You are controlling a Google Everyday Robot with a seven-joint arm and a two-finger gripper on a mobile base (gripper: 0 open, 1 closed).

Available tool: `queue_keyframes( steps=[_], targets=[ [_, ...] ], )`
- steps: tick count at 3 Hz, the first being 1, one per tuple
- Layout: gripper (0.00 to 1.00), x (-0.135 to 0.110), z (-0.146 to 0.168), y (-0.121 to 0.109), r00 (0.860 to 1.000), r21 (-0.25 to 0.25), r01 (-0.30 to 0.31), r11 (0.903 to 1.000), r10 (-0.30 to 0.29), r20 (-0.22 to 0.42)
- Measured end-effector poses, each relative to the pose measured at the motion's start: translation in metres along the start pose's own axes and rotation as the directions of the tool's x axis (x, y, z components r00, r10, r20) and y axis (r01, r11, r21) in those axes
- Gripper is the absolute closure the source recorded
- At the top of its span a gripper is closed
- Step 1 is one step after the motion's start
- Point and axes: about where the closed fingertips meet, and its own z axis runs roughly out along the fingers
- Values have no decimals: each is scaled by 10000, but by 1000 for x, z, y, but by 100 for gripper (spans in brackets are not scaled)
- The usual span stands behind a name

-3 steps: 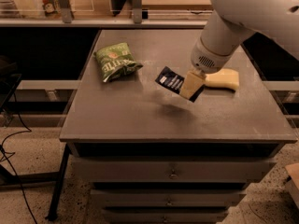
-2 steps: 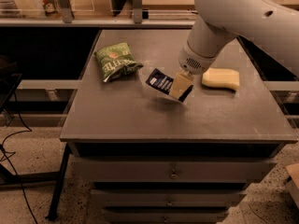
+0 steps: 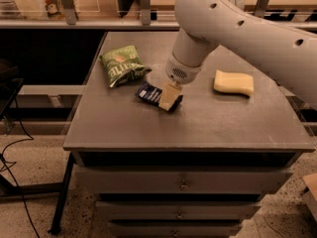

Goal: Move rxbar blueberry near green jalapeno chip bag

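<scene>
The rxbar blueberry (image 3: 150, 93) is a dark navy bar with a white label. It is held at its right end by my gripper (image 3: 170, 99), low over the grey tabletop (image 3: 198, 123). The gripper's pale fingers (image 3: 168, 96) are shut on the bar. The green jalapeno chip bag (image 3: 121, 64) lies on the table's back left, a short way up and left of the bar. My white arm (image 3: 237, 24) comes in from the upper right.
A pale yellow sponge-like block (image 3: 234, 82) lies on the table to the right of the gripper. The table has drawers (image 3: 183, 182) below its front edge. Shelving and a rail stand behind. Cables lie on the floor at the left.
My gripper has carried the bar leftward and lower, away from the yellow block and closer to the green chip bag.
</scene>
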Motion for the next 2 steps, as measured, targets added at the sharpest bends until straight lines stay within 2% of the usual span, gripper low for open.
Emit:
queue_keyframes(
  steps=[1,2],
  targets=[
    [100,-2,-4,0,10000,-12,12,10000,-12,-6],
    [100,-20,-2,0,9990,-65,360,9993,-361,-253]
  ],
)
